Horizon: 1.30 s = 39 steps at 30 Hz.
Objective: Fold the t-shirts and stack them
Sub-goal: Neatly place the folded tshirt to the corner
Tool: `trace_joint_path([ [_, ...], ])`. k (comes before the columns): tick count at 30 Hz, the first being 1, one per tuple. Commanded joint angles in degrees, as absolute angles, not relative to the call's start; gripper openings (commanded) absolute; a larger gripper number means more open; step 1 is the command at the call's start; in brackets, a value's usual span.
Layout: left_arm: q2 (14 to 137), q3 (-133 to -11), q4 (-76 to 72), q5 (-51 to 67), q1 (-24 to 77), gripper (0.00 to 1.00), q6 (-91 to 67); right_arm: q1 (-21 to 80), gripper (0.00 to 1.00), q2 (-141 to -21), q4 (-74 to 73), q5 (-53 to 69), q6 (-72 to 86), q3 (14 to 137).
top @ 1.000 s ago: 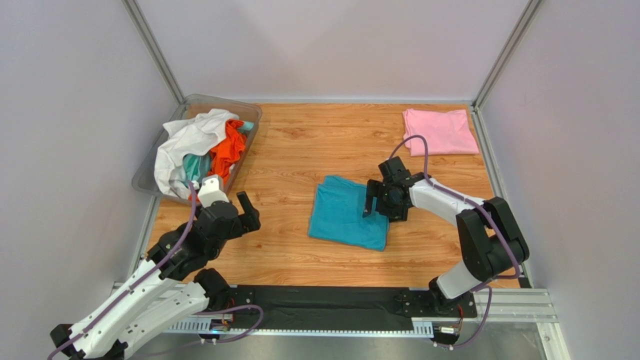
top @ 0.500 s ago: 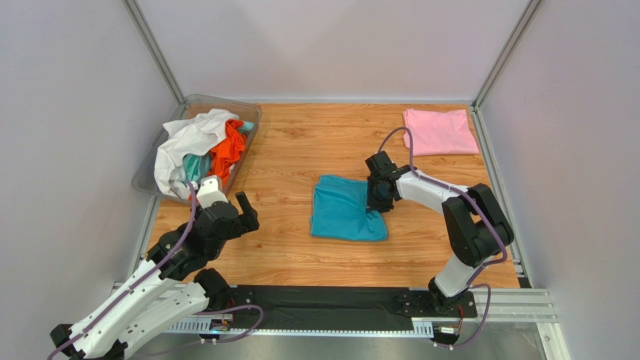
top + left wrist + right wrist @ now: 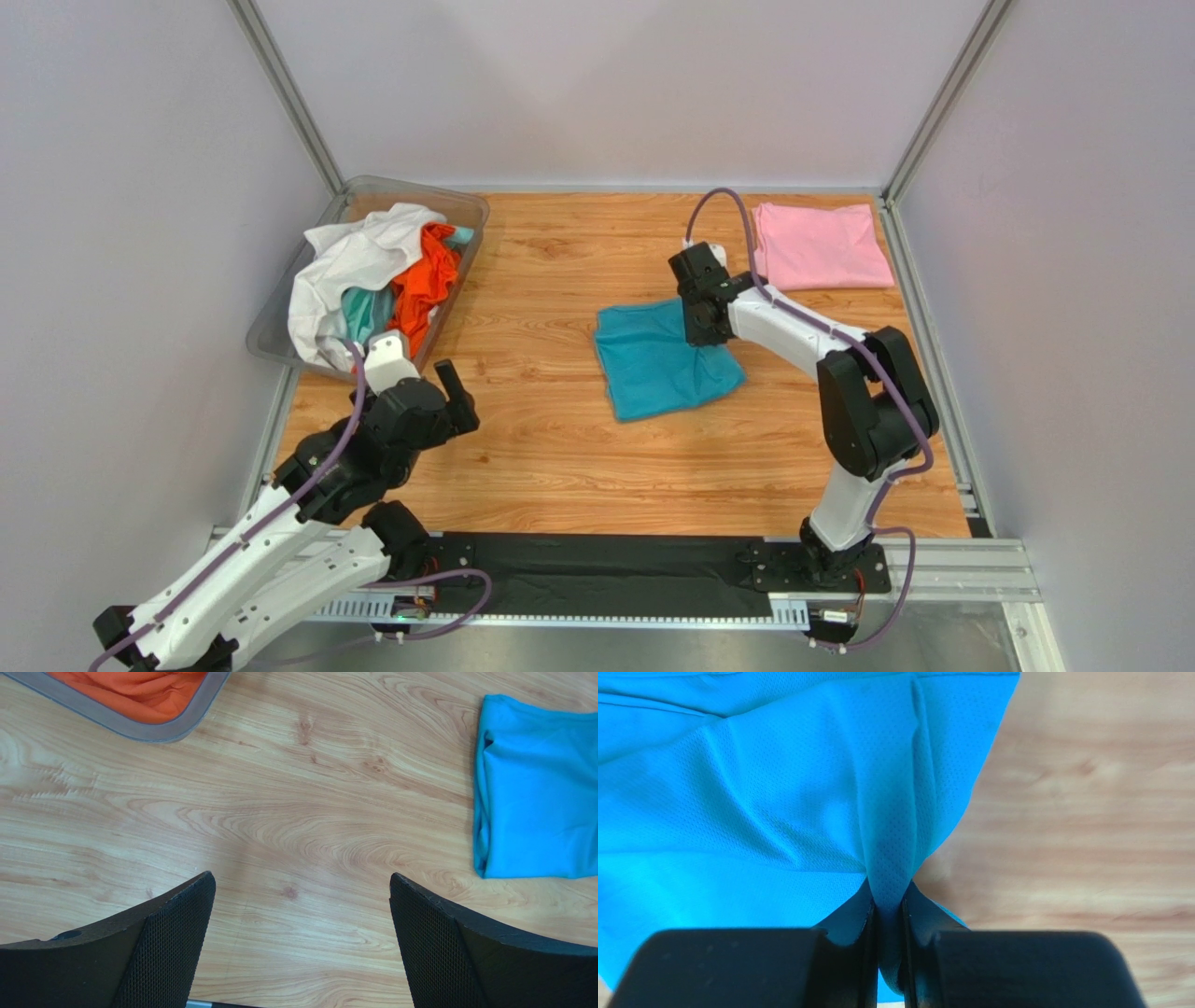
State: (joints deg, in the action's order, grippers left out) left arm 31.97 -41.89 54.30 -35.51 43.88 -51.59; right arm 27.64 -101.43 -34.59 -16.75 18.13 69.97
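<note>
Mid-table, right gripper [image 3: 887,913] pinches teal shirt [image 3: 659,361] edge, likely to drag it toward pink shirt [image 3: 821,245] for stacking; left gripper [image 3: 300,882] spread, idle

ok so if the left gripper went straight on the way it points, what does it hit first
Most likely the bare table: the open left gripper points at wood between the bin corner and the teal t-shirt, touching neither. Depth is hard to judge.
</note>
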Motion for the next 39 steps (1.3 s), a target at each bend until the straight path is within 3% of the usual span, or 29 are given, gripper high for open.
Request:
trace_joint_path([
  [1,31.38,-42.01,56.25,-38.4,43.95,1.0,-53.52,25.85,0.0,-102.65,-33.66,-24.96,10.73,77.58],
  [12,31.2,-42.01,58.62,-42.27,43.95,1.0,-55.99,19.52,0.0,-110.64,-33.4,-35.15,-2.72,91.84],
  [39,31.11,-41.84,58.53,-43.77,43.95,1.0,-56.34,8.97,0.0,-114.79,-28.04,-32.17,-16.17,108.45],
])
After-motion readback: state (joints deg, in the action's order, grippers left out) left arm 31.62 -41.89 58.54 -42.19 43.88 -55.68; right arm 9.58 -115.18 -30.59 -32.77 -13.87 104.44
